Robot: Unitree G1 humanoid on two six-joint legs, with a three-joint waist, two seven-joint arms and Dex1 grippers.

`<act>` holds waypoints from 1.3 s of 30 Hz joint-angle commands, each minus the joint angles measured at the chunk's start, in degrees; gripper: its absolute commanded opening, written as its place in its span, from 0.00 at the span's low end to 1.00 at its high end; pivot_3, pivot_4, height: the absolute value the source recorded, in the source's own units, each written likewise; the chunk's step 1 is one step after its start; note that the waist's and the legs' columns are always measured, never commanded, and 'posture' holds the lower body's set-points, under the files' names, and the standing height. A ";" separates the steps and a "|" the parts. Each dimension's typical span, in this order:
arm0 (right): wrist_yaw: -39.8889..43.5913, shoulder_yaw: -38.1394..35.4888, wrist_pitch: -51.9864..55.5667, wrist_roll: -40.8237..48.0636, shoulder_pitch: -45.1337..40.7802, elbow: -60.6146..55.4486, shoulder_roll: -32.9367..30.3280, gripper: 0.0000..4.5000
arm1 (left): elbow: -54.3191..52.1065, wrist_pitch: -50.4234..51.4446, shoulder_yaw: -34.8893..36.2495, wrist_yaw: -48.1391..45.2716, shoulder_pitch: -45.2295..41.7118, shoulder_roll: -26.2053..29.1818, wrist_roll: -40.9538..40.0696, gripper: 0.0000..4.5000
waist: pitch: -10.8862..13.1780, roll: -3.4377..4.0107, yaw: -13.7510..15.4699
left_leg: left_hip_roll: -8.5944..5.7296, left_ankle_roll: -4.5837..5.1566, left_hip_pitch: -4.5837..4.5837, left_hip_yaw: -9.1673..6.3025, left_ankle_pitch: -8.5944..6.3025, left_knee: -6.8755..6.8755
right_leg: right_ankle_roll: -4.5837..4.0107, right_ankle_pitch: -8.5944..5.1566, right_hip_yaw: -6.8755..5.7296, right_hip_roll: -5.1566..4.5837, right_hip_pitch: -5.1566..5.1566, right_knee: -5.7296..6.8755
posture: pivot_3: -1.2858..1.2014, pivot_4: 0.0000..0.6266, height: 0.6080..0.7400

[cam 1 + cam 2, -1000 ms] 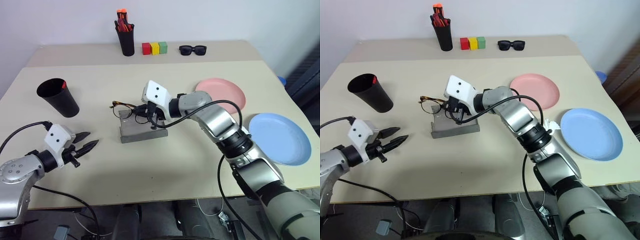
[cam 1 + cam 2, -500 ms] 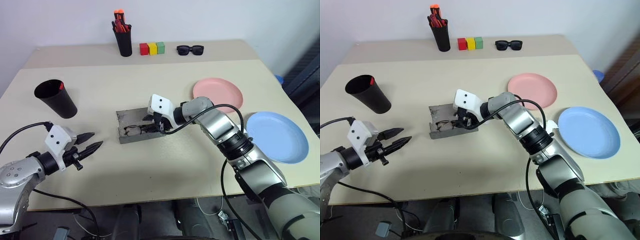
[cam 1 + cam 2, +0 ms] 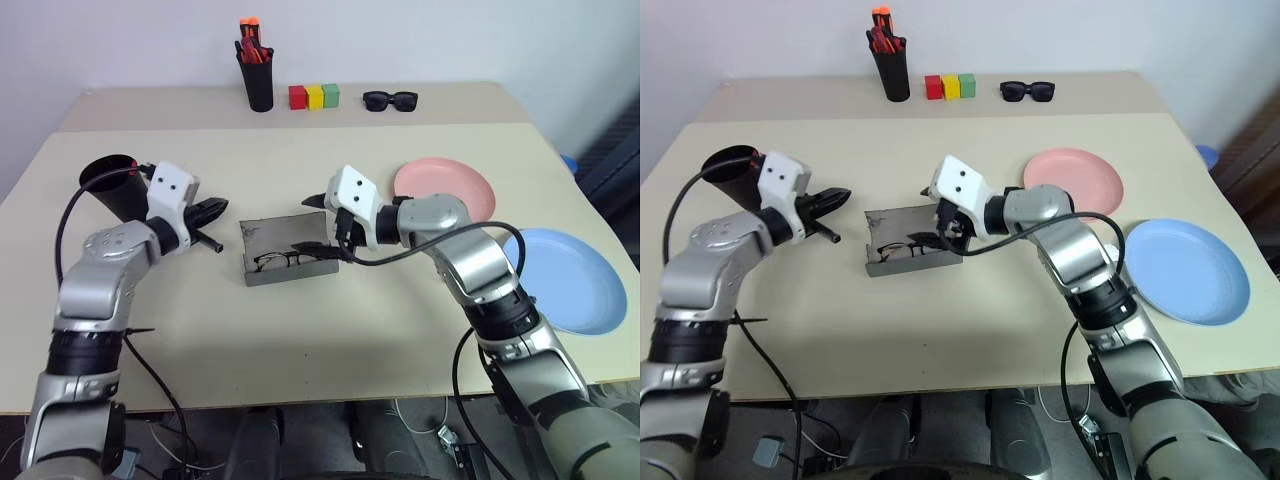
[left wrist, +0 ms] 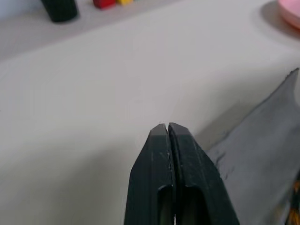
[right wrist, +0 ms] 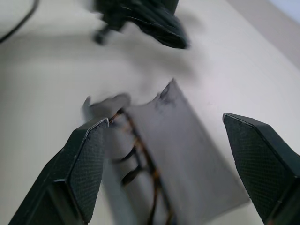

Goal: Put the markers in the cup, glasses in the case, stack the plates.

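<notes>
The grey case (image 3: 285, 252) lies open at the table's middle, lid up at its far side. The glasses (image 3: 287, 260) lie inside it, also seen in the right wrist view as glasses (image 5: 140, 161). My right gripper (image 3: 312, 225) hovers open just right of the case, holding nothing. My left gripper (image 3: 222, 206) is shut and empty, pointing at the case's left end from beside the black cup (image 3: 105, 180). My left arm partly covers the cup. The markers are in plain view. The pink plate (image 3: 445, 190) and the blue plate (image 3: 560, 278) lie apart on the right.
At the back stand a black pen pot (image 3: 257, 85) with red-orange pens, three coloured blocks (image 3: 314, 96) and black sunglasses (image 3: 388, 100). The table (image 3: 330, 330) has bare room in front of the case.
My right gripper has let go of the glasses, which now lie in the case, and drawn back open. My left arm swung up from the table's front left to beside the cup, and its gripper shut.
</notes>
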 commanded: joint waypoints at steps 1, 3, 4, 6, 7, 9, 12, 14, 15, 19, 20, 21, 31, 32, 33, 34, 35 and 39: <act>-0.64 -5.80 -1.07 2.13 8.07 -11.42 -4.56 0.88 | 12.69 -1.06 -4.69 -2.77 -8.63 -0.30 4.69 0.01 | 0.00 -0.01 0.30 | -0.01 0.00 -0.01 -0.02 0.00 0.01 | 0.00 0.00 -0.01 0.00 0.00 -0.01 | 0.52 0.24 1.00; -0.04 -7.52 -1.42 3.32 13.64 -15.81 -7.15 0.88 | 18.47 -1.43 -3.88 -3.73 -12.52 -1.63 4.11 0.01 | 0.00 0.00 -0.10 | -0.03 0.00 -0.02 -0.02 0.00 0.01 | 0.01 -0.01 -0.02 0.00 0.01 -0.05 | 0.52 0.24 1.00; 0.10 -8.13 -1.21 3.80 16.12 -17.60 -8.34 0.88 | 20.69 -1.26 -3.38 -4.56 -13.95 -2.31 3.50 0.01 | 0.00 0.00 -0.11 | -0.02 0.00 -0.02 -0.01 0.00 0.01 | 0.01 -0.01 0.00 0.00 0.00 -0.07 | 0.52 0.24 1.00; -0.66 -8.87 -0.55 3.93 20.22 -20.25 -10.14 0.88 | 24.33 -2.00 -4.72 -6.95 -15.53 -2.69 4.46 0.01 | 0.00 0.00 -0.30 | 0.00 0.01 0.00 -0.01 0.00 -0.01 | 0.01 -0.02 -0.01 0.04 0.00 -0.05 | 0.52 0.24 1.00; -1.57 -9.33 -0.14 3.88 21.55 -21.01 -10.39 0.88 | 25.31 -2.96 -6.30 -8.58 -15.48 -2.43 5.70 0.01 | 0.00 0.00 -0.47 | 0.00 0.01 0.02 -0.01 0.00 -0.02 | 0.01 -0.03 -0.01 0.04 0.00 -0.03 | 0.52 0.24 1.00; -3.13 -10.09 1.07 3.89 22.94 -21.96 -10.52 0.88 | 25.91 -4.13 -8.47 -11.83 -14.88 -1.89 7.14 0.01 | 0.00 0.00 -0.84 | 0.01 0.01 0.04 -0.01 0.00 -0.03 | 0.00 -0.03 0.02 0.05 0.00 -0.02 | 0.52 0.24 1.00; -3.97 -10.85 1.74 4.32 23.56 -22.42 -10.72 0.88 | 23.45 -4.78 -9.76 -16.47 -12.76 -0.81 7.23 0.01 | 0.00 0.00 -0.98 | 0.01 0.00 0.01 -0.01 0.00 0.03 | 0.01 -0.02 0.03 0.05 0.00 -0.02 | 0.52 0.24 1.00; -4.02 -11.39 2.34 5.44 23.39 -22.54 -10.70 0.88 | 20.64 -5.58 -10.06 -19.05 -10.69 0.19 6.93 0.01 | 0.00 0.00 -0.98 | 0.01 0.00 0.01 -0.01 0.00 0.04 | 0.00 -0.03 0.03 0.05 0.00 -0.01 | 0.52 0.24 1.00; -4.14 -11.67 2.84 6.14 23.07 -22.56 -10.58 0.88 | 18.93 -6.39 -9.83 -20.19 -9.43 0.70 6.60 0.01 | 0.00 0.00 -0.94 | 0.01 0.00 0.01 -0.01 0.00 0.03 | 0.00 -0.03 0.03 0.04 0.00 -0.01 | 0.52 0.24 1.00; -4.25 -11.67 2.88 6.79 22.30 -21.54 -10.97 0.88 | 12.62 -11.08 -6.81 -21.94 -4.89 1.60 4.85 0.01 | 0.00 0.00 -0.49 | 0.01 0.00 0.01 -0.01 0.00 0.04 | 0.00 -0.03 0.03 0.02 0.01 -0.01 | 0.52 0.24 1.00; -4.27 -11.48 2.71 6.70 22.14 -20.97 -11.12 0.88 | 10.98 -11.00 -5.60 -21.80 -4.00 1.55 3.86 0.01 | 0.00 0.00 -0.24 | 0.01 0.00 0.00 -0.01 0.00 0.04 | 0.00 -0.03 0.03 0.01 0.01 -0.02 | 0.52 0.24 1.00; -4.32 -11.34 2.55 6.61 21.98 -20.39 -11.21 0.88 | 9.46 -10.61 -4.57 -21.69 -3.26 1.45 2.85 0.01 | 0.00 0.00 -0.05 | 0.01 0.00 0.00 -0.01 0.00 0.06 | 0.00 -0.03 0.03 0.01 0.01 -0.02 | 0.52 0.24 1.00; -4.88 -10.07 0.72 5.79 20.63 -15.71 -10.77 0.88 | -11.58 -4.69 -4.00 -22.34 6.88 2.08 -2.73 0.01 | 0.00 0.00 0.01 | 0.00 0.00 -0.01 0.00 0.00 0.08 | 0.00 -0.03 0.03 -0.01 0.03 -0.04 | 0.52 0.24 1.00; -4.98 -10.03 0.68 5.81 20.59 -15.58 -10.73 0.88 | -12.47 -4.90 -3.95 -22.15 7.45 2.07 -2.77 0.01 | 0.00 0.00 0.01 | 0.00 0.00 0.00 0.00 0.00 0.07 | 0.00 -0.03 0.03 -0.01 0.03 -0.04 | 0.52 0.24 1.00; -5.10 -9.99 0.65 5.83 20.62 -15.49 -10.69 0.88 | -12.88 -4.43 -3.38 -21.55 7.67 1.74 -3.27 0.01 | 0.00 0.00 0.01 | 0.01 0.00 0.00 0.00 0.00 0.07 | 0.00 -0.03 0.03 0.00 0.03 -0.03 | 0.52 0.24 1.00; -5.17 -9.95 0.67 5.87 20.48 -15.35 -10.67 0.88 | -12.97 -3.97 -2.97 -21.12 7.61 1.49 -3.65 0.01 | 0.00 0.00 0.02 | 0.01 0.00 0.00 0.00 0.00 0.07 | 0.00 -0.03 0.03 0.01 0.03 -0.03 | 0.52 0.24 1.00; -5.27 -9.87 0.61 5.83 20.62 -15.39 -10.66 0.88 | -12.18 -3.84 -1.74 -19.72 7.12 0.77 -4.10 0.01 | 0.00 0.00 0.02 | 0.01 0.00 0.01 0.00 0.00 0.08 | 0.00 -0.03 0.03 0.00 0.03 -0.02 | 0.52 0.24 1.00; -5.81 -9.49 0.42 5.76 21.88 -16.23 -10.65 0.88 | -3.16 -2.08 -0.55 -10.38 2.48 0.53 0.89 0.01 | 0.00 0.00 0.05 | 0.00 0.01 0.01 -0.01 0.00 0.14 | 0.00 -0.03 0.03 0.02 0.05 -0.02 | 0.52 0.24 1.00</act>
